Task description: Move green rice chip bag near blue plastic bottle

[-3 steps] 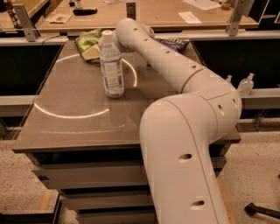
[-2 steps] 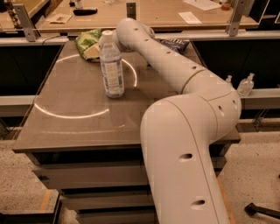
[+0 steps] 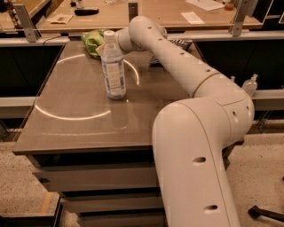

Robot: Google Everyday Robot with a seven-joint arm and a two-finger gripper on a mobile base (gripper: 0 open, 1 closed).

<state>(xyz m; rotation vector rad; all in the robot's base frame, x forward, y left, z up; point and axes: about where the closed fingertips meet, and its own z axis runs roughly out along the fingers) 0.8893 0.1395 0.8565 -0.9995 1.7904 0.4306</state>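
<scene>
- Mostly, the white arm (image 3: 195, 88) fills the right side and reaches to the bench's far edge.
- The brown bench (image 3: 75, 133) has a glossy top with curved light streaks; wooden desks (image 3: 159, 11) stand behind it.
- The blue plastic bottle (image 3: 113, 66) stands upright slightly left of the bench's middle.
- The green rice chip bag (image 3: 94, 41) lies at the far edge, just behind the bottle.
- The gripper (image 3: 119, 41) sits beside the bag, behind the bottle's cap; I cannot tell whether it is open or closed.

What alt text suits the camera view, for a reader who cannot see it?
A white robot arm reaches across a brown table towards a crinkled light-green rice chip bag at the far edge; its gripper is hidden behind a tall clear plastic bottle in front.
</scene>
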